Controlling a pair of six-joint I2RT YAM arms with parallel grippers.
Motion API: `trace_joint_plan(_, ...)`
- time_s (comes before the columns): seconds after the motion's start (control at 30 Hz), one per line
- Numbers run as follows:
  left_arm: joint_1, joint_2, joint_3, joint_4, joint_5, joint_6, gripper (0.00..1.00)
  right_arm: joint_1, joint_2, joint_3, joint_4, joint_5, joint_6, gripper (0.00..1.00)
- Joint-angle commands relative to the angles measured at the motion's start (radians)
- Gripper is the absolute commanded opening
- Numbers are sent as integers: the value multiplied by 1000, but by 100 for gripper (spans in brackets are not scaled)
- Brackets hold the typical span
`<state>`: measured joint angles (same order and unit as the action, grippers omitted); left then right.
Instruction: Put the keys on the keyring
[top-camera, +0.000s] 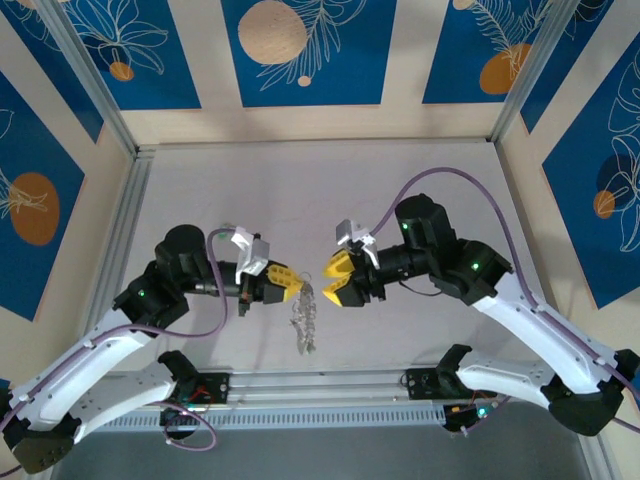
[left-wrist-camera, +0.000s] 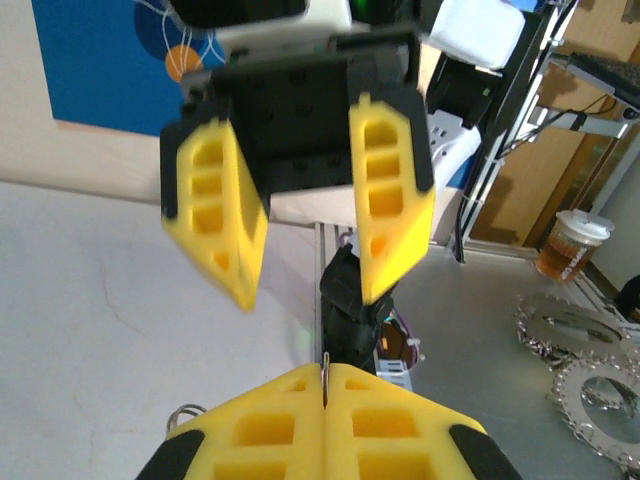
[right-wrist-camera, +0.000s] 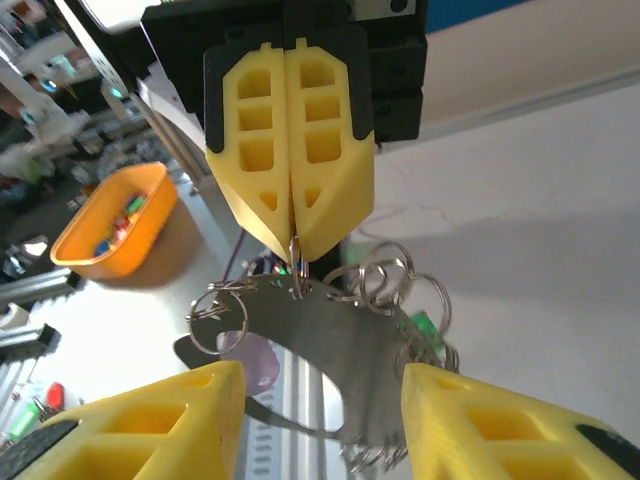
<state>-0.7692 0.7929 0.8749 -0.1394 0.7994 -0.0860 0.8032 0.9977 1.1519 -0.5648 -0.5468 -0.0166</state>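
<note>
**Keyring Held Up for Handover; Second Grip Pending**

The left gripper (top-camera: 296, 285) had its jaws together, clamped on a thin wire of the keyring (right-wrist-camera: 330, 345). The keyring hung below those jaws, between the two arms. Whether its lowest part touched the counter (top-camera: 300, 190) could not be told.

In the right wrist view, several small rings (right-wrist-camera: 385, 275) hung along the edge of a flat metal plate. Whether every key was already threaded could not be told.

The right gripper (top-camera: 326, 282) faced the left one with its jaws apart and empty, just beside the hanging keyring.

The step in hand appeared to be a handover, with the left arm presenting the plate and the right arm lined up to take hold.

The next move would call for:
1. Closing the right jaws on a free part of the plate, clear of the left jaws.
2. Fine alignment, since the plate is thin and the parts would likely swing.
3. A firm left clamp until the right jaws have hold.
</note>
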Motion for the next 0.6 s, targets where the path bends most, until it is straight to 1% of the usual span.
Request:
trace_joint_plan(0.0, -11, -35, -40, 188, -16, -84, 0, 6, -9, -54, 207, -83, 75, 45)
trace_joint_plan(0.1, -10, -54, -83, 282, -43, -131, 0, 13, -19, -91, 303, -108, 96, 45)
trace_joint_plan(0.23, -10, -66, -149, 404, -74, -191, 0, 22, -16, -105, 359, -104, 106, 44)
trace_joint_plan(0.4, -12, -47, -230, 605, -93, -291, 0, 25, -4, -113, 391, -103, 122, 42)
trace_joint_plan(0.47, -13, -37, -255, 662, -106, -315, 0, 31, -3, -114, 394, -99, 119, 40)
trace_joint_plan(0.57, -11, -35, -271, 702, -120, -330, 0, 34, 0, -112, 376, -74, 112, 37)
